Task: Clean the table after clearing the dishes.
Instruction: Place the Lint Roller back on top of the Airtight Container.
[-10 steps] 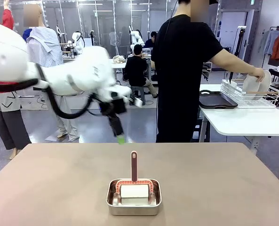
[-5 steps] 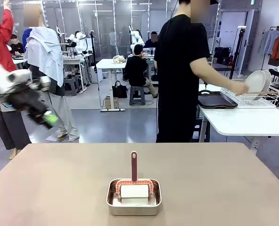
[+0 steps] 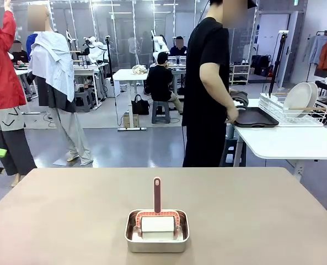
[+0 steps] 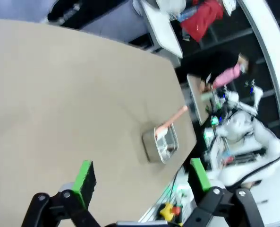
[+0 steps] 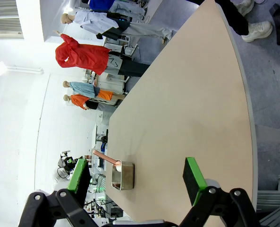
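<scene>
Both grippers (image 4: 142,177) (image 5: 136,177) wide open, empty

No legible text, labels or nos. anywhere; nothing readable.

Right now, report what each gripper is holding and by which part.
Nothing is held. The left gripper and the right gripper both stand open and empty above the table.

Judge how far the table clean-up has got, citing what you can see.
Done: two round white plates stand in the wire rack on the side table, and the big beige table holds no dishes. In hand: the person's hand is at the dark tray. Left: wiping; the cleaning tool sits in the steel pan, and both grippers are open, empty.
</scene>
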`<state>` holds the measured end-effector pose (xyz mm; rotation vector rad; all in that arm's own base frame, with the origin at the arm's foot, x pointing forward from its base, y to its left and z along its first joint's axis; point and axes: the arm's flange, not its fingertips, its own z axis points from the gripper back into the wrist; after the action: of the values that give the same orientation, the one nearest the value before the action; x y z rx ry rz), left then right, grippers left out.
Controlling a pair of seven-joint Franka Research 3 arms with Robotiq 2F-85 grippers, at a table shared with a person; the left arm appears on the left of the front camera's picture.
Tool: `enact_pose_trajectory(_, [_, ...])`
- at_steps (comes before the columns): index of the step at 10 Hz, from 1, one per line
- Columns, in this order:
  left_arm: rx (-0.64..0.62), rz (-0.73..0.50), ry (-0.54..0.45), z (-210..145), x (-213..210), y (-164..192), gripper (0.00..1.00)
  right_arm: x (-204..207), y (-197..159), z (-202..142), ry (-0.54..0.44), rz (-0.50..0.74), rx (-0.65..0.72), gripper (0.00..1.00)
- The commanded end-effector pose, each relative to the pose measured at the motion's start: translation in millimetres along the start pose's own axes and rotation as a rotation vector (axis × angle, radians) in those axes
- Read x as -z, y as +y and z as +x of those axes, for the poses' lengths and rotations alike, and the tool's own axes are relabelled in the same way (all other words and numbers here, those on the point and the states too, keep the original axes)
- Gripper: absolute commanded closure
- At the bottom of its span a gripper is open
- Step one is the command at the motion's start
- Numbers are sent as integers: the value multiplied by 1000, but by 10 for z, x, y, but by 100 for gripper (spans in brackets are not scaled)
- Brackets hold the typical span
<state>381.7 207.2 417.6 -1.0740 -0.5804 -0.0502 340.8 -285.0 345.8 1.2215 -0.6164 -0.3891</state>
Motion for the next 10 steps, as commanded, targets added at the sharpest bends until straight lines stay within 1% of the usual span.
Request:
enact_pose_trajectory(1, [-22,15,-200,-352,-118,99,0,4,20,-16,-3,-5,-5,0])
enact_pose_trajectory(3, [-69,53,-234,-502,-201,211,0,4,20,-16,-3,-5,-5,0])
enact_pose_trajectory(4, [-63,72,-247,-483,-203,222,0,4,20,-16,-3,-5,-5,0])
enact_pose_trajectory(5, [-89,23,-196,-499,-297,261,0,4,20,-16,-3,-5,-5,0])
enact_pose_trajectory(10, [-89,23,-196,-499,-297,261,0,4,20,-16,-3,-5,-5,0])
